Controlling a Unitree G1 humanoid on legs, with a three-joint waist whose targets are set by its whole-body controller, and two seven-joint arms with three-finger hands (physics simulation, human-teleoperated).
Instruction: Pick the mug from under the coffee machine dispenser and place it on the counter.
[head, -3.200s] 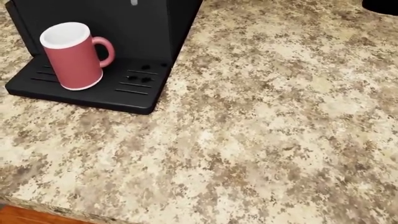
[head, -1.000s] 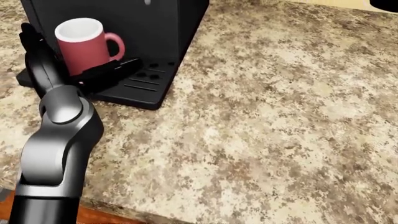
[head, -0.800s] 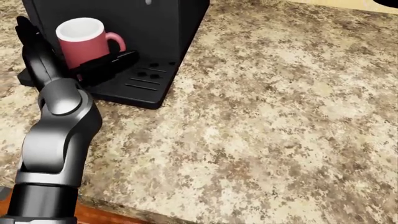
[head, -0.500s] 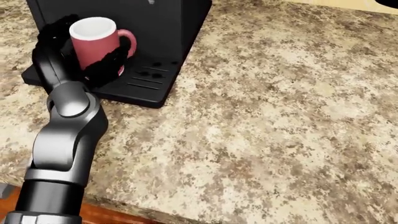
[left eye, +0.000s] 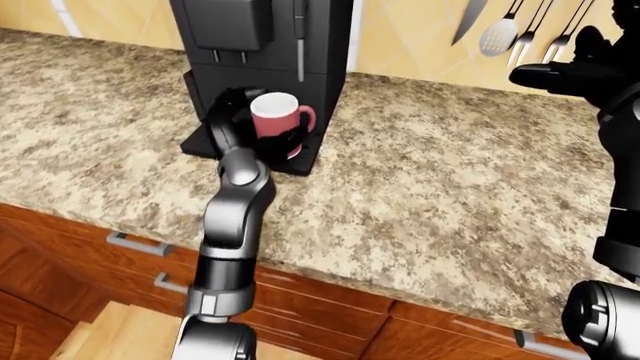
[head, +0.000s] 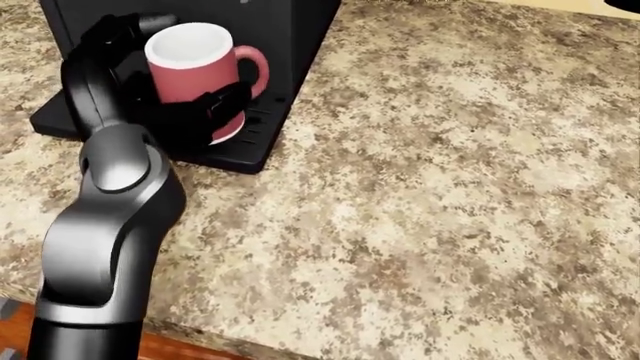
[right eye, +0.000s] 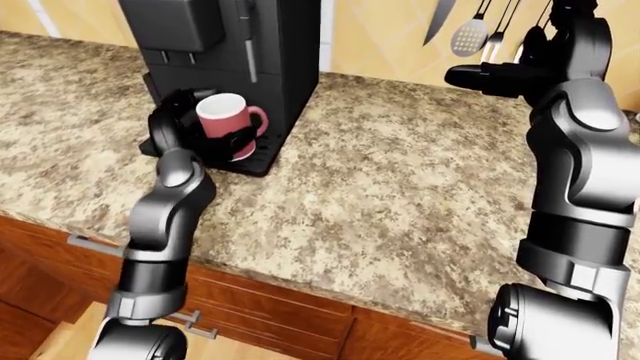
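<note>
Mug (head: 193, 71), red, upper left of head view: left hand (head: 165, 90) fingers wrapped around it at coffee machine (left eye: 265, 45); extraction step, next needs clear tabletop (head: 450, 187) rightward.

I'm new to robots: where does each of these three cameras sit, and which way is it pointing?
Head view: on the robot's head, tilted down at the speckled counter; it shows the left arm and left hand wrapped round the pink mug.
Left-eye view: on the head, looking outward over the arms at the coffee machine; left arm, part of the right.
Right-eye view: beside it, nearly the same picture; the raised right hand near hanging utensils.
All three share the mug, machine and counter.
</note>
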